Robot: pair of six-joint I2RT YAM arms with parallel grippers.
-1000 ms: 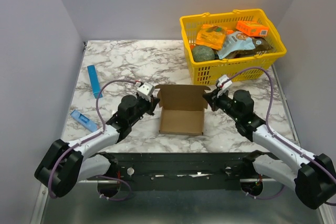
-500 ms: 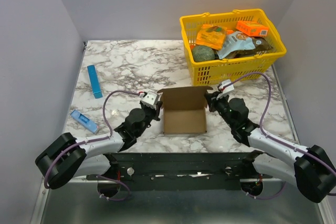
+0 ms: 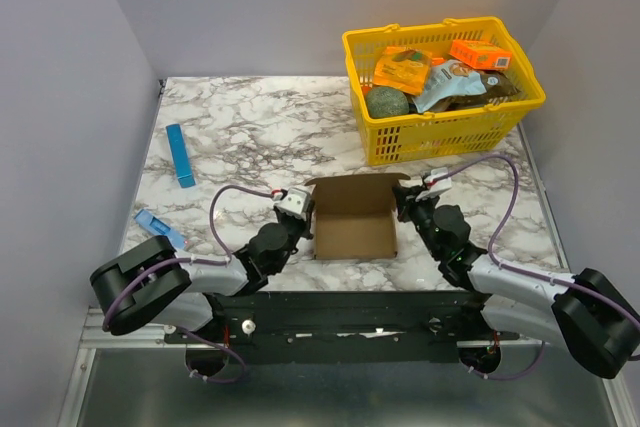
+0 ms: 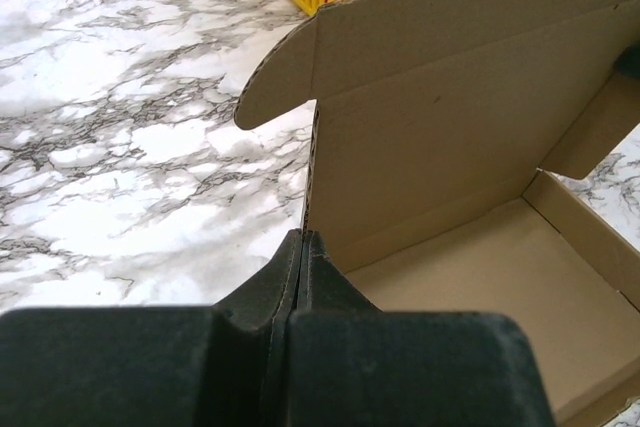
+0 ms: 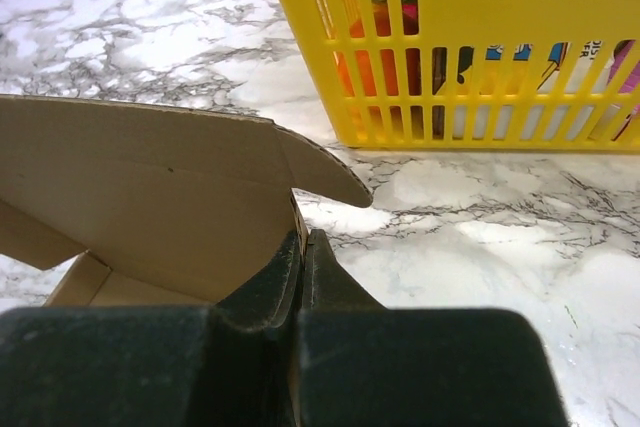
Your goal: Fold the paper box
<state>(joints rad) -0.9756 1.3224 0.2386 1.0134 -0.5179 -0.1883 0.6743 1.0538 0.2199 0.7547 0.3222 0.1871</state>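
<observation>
The paper box [image 3: 352,232] is a brown cardboard tray lying open at the near middle of the table, its back flap [image 4: 450,127] standing upright. My left gripper [image 3: 309,217] is shut on the raised lid's left side flap, the flap's edge rising straight out of the closed fingertips [image 4: 303,239] in the left wrist view. At the opposite side, my right gripper [image 3: 399,205] is shut on the lid's right side flap, with cardboard [image 5: 150,187] showing between its fingertips [image 5: 304,237]. A rounded corner tab [image 5: 325,172] sticks out just above the right jaws.
A yellow basket [image 3: 440,132] full of packets and orange boxes stands at the back right, close behind the box. A thin blue strip [image 3: 180,155] lies at the left, and a small blue object [image 3: 160,230] lies nearer the left front edge.
Both arms have drawn back toward the near edge and lower, and the box has slid a little nearer with them. Both grips have stayed on the raised lid's side flaps.
</observation>
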